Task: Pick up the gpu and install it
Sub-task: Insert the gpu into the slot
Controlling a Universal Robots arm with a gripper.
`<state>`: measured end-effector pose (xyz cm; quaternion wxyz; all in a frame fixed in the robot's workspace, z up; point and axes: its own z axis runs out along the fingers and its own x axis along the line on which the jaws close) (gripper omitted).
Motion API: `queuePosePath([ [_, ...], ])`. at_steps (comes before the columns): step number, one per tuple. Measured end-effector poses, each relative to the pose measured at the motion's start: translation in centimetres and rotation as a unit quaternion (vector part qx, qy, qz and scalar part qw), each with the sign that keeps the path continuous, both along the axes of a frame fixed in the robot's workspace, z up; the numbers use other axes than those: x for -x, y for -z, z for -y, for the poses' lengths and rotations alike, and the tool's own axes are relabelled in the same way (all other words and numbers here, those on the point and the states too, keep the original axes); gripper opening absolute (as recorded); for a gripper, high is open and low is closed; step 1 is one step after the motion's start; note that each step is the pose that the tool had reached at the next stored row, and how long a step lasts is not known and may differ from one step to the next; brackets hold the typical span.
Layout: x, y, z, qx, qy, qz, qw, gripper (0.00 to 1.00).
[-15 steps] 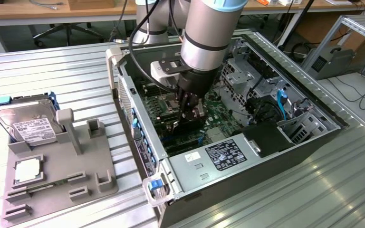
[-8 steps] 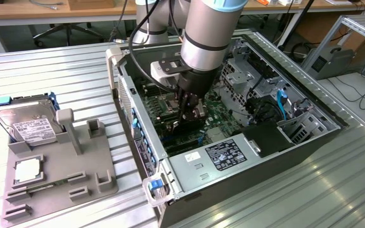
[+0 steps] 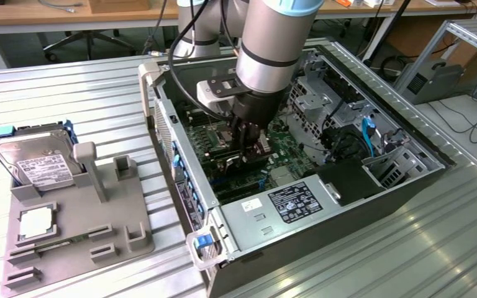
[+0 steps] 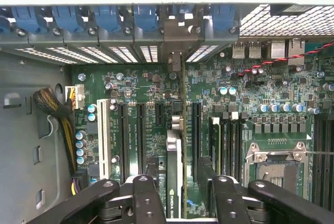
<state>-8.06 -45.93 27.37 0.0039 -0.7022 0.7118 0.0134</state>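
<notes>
Starting at the exterior view's left: the grey parts tray (image 3: pixel 131 214) sits on the slatted metal table (image 3: pixel 72 93), with the hard drive (image 3: pixel 35 158) in its blue rails standing at the tray's upper left and the little square CPU chip (image 3: pixel 37 223) lying flat below it in the lower left of the frame.

Middle of that view is the open PC case (image 3: pixel 371 205), lying on its side with the green motherboard (image 3: pixel 284 152) facing up. My arm (image 3: pixel 276 37) comes down from the top centre, and the pincer (image 3: pixel 251 146) is right down at the board, in among the slots.

From the wrist view it's clearer. The gpu (image 4: pixel 175 182) stands on edge in a slot at lower centre, running up toward the row of blue slot clips (image 4: pixel 104 20) along the top of the frame. Its silver bracket end (image 4: pixel 175 62) sits against the rear slot openings.

The pincer (image 4: pixel 180 195) straddles the card, with one black finger (image 4: pixel 152 174) on each side. They're parted a bit, with a sliver of gap showing between pads and card, so I'd call it loosened off rather than clamped. The empty CPU socket (image 4: pixel 276 166) is at lower right.
</notes>
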Motion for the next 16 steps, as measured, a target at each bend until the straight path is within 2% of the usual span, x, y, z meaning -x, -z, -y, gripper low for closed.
queuePosePath([
  [5,0.00,0.57,0.00,0.0001,0.000,0.0000,1.0000,0.43],
  [16,0.00,0.62,0.00,0.0001,0.000,0.0000,1.0000,0.42],
])
